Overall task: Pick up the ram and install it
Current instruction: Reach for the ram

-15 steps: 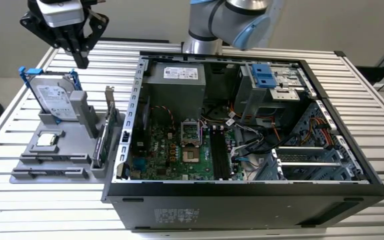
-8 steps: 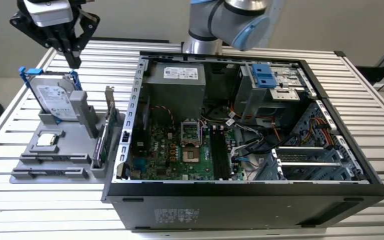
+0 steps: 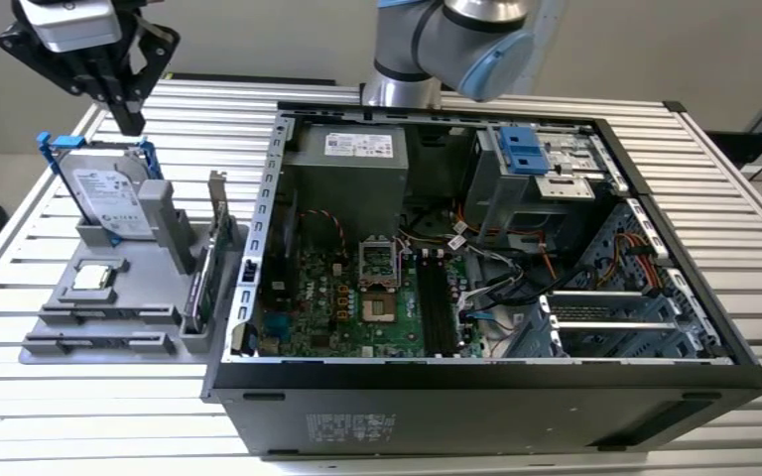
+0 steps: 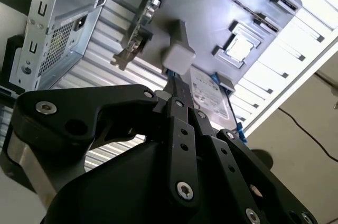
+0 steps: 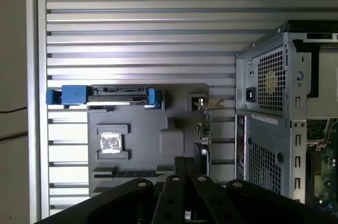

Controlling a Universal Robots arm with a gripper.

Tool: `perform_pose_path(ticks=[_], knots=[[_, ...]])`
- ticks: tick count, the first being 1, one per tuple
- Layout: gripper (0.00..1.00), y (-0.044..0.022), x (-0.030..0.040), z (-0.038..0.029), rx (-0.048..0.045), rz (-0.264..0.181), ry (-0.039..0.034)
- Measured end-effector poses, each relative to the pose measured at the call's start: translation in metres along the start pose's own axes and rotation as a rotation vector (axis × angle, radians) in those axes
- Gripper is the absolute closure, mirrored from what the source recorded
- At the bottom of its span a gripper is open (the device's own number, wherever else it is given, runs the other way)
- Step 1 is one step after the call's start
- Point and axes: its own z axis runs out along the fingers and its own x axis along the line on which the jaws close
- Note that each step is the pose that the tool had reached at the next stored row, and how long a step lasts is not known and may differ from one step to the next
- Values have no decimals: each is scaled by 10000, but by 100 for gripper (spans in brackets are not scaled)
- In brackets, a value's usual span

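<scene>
The ram (image 5: pixel 127 173) is a thin dark strip lying in a slot near the front of the grey holder (image 3: pixel 63 327); in the exterior view the ram (image 3: pixel 114 313) sits just in front of the processor chip. My gripper (image 3: pixel 130 121) hangs high above the holder's back end, over the hard drive (image 3: pixel 106 196). Its black fingers are pressed together with nothing between them. In both wrist views the gripper (image 4: pixel 173 84) (image 5: pixel 185 161) points down at the holder, well clear of the ram.
An open computer case (image 3: pixel 487 372) lies on the slatted metal table (image 3: pixel 76 426), motherboard (image 3: pixel 354 297) facing up. On the holder stand a blue-framed hard drive (image 5: pixel 105 95), a processor chip (image 3: pixel 96 279) and an upright card with a metal bracket (image 3: pixel 217 238) beside the case wall.
</scene>
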Motion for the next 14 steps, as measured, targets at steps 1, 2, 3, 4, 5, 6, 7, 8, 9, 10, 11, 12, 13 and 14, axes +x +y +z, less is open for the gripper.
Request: perform_pose_path(ticks=[1, 2, 3, 4, 5, 6, 7, 8, 9, 10, 11, 12, 13, 14], knots=[[100, -1, 16, 0, 0, -11, 1], [100, -1, 34, 0, -1, -21, 1], [100, -1, 50, 0, -1, -31, 1], [100, -2, 65, 0, -1, -41, 2], [100, -2, 79, 0, -1, -49, 2], [100, -3, 91, 0, -1, -58, 3], [100, -3, 105, 0, -2, -66, 3], [100, -3, 115, -1, -2, -72, 3], [100, -3, 118, -1, -2, -75, 4], [100, -3, 118, -1, -2, -75, 4], [100, -3, 118, -1, -2, -76, 4], [100, -3, 118, -1, -2, -76, 4], [100, -7, 121, 0, -3, -75, 5], [100, -24, 122, 1, -3, -74, 3]])
